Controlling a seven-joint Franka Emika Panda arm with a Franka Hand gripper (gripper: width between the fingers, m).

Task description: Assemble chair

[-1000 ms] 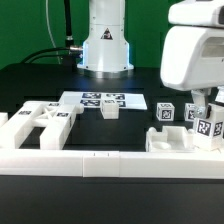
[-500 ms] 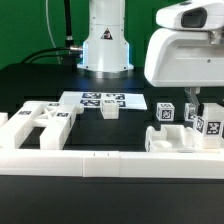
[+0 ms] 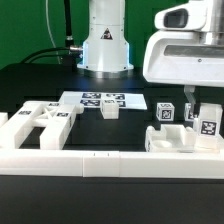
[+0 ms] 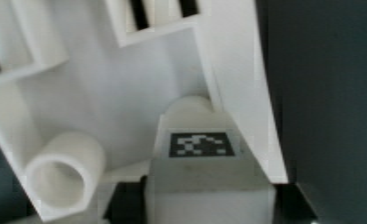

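chair pieces (image 3: 45, 120) strung along near edge of black table (image 3: 30, 85). tagged bar (image 3: 208, 127) sits on exterior view's right. my wrist turned in place in last second, bar barely shifted: reckon i'm twisting it home. gripper (image 4: 206, 200) looks clenched on tagged bar. marker board (image 3: 100, 100) farther back, green backdrop (image 3: 20, 25) behind.

A robotics lab is showing itself: a white robot arm (image 3: 105, 45) is standing on a black table (image 3: 40, 85) before a green backdrop (image 3: 25, 25), the marker board (image 3: 135, 101) lying beside tagged chair parts (image 3: 40, 120).
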